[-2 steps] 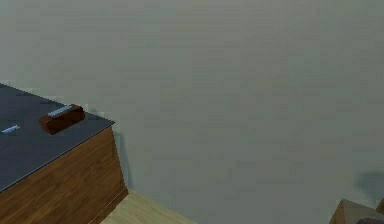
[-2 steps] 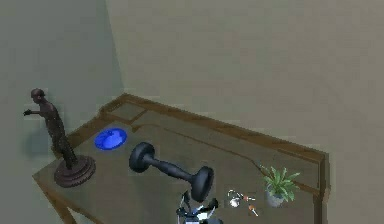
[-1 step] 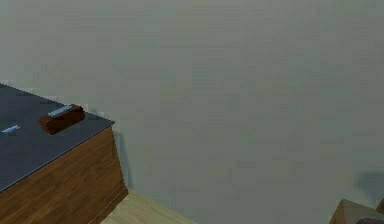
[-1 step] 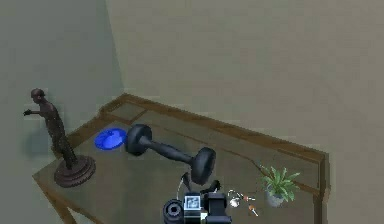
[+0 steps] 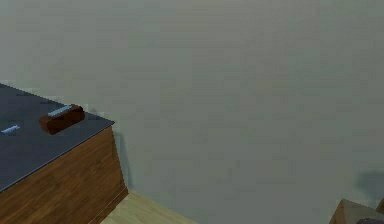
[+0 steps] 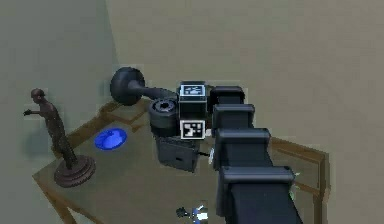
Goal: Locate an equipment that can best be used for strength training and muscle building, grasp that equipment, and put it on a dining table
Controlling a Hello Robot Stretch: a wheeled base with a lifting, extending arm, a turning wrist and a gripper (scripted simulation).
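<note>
In the arm side view a dark dumbbell (image 6: 127, 85) with a round end and a short handle hangs at the far end of my gripper (image 6: 158, 108), clear of the table below, so the gripper holds it. The dark arm bar (image 6: 245, 160) rises from the bottom edge, with its white marker squares (image 6: 192, 110) beside the gripper body. Under the dumbbell lies a low table (image 6: 40, 190) with a light wooden rim.
A bronze statue of a figure (image 6: 55, 135) and a blue disc (image 6: 112, 138) stand on the low table, and a small shiny thing (image 6: 190, 212) lies near the arm. A dark-topped wooden cabinet (image 5: 60, 175) bearing a brown box (image 5: 62, 118) stands at the forward view's left, before a plain wall.
</note>
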